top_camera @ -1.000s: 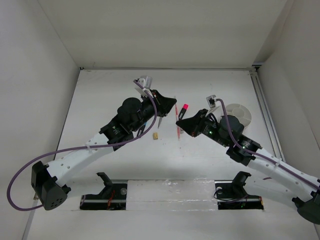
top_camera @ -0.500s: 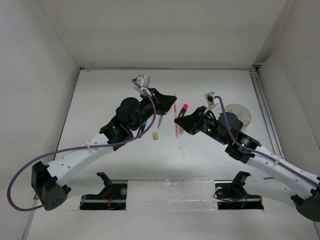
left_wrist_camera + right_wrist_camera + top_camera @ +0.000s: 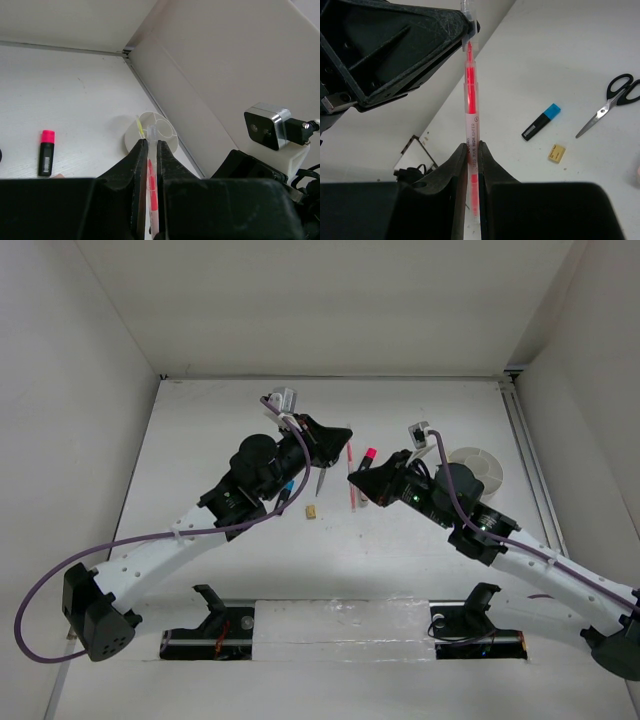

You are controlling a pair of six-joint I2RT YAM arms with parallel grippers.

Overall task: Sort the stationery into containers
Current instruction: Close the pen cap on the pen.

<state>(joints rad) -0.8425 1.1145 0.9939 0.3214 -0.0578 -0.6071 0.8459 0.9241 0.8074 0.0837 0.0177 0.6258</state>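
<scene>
bench (image 3: 200,440) | white tub (image 3: 478,468) sits on our right side, nearest the right arm | left claw (image 3: 343,437) and right claw (image 3: 354,480) both clenched on red pen (image 3: 350,455), its long axis spanning claw to claw

You have, lying on the flat white table (image 3: 200,430): black-handled steel scissors (image 3: 610,102), a blue-capped black marker (image 3: 541,121), a small tan eraser (image 3: 312,511), a pink-capped black marker (image 3: 366,462) and a round white divided tub (image 3: 490,455).
</scene>
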